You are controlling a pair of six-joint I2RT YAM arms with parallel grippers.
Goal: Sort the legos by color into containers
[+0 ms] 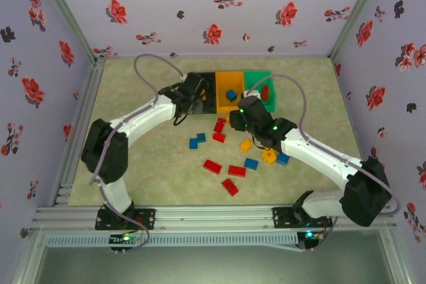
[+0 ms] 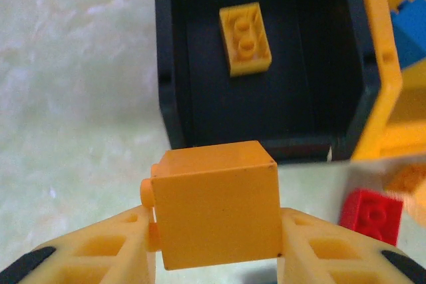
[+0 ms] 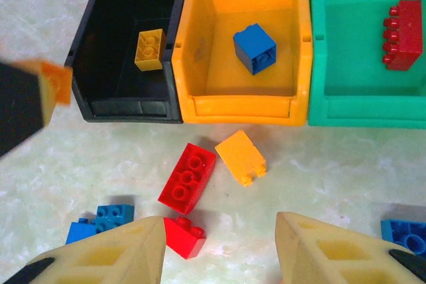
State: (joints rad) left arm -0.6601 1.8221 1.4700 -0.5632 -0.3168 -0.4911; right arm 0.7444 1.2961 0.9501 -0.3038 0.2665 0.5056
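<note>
Two arms meet over the surface (image 1: pixel 133 171), in front of three bins. The left arm's fingers (image 2: pixel 100 251) are clamped on the held yellow brick (image 2: pixel 216 204), which hangs at the near wall of the black bin (image 2: pixel 172 64), with the bin's floor beyond the fingertips. If let go here, the brick could well clip the rim and fall outside. The right arm's fingers (image 3: pixel 120 251) stand wide and empty above the loose bricks. With the arms this close, I judge that a reach forward risks a knock. Ahead of the right fingertips stand three bins: the black bin with one binned yellow brick (image 3: pixel 149 50), the orange bin (image 3: pixel 239 108) with one blue brick (image 3: pixel 255 48), and the green bin (image 3: pixel 359 114) with one red brick (image 3: pixel 401 34). Between these fingers and the bins lie a long red brick (image 3: pixel 188 177) and a loose yellow brick (image 3: pixel 241 157). A small red brick (image 3: pixel 183 236) sits just beside one fingertip.
</note>
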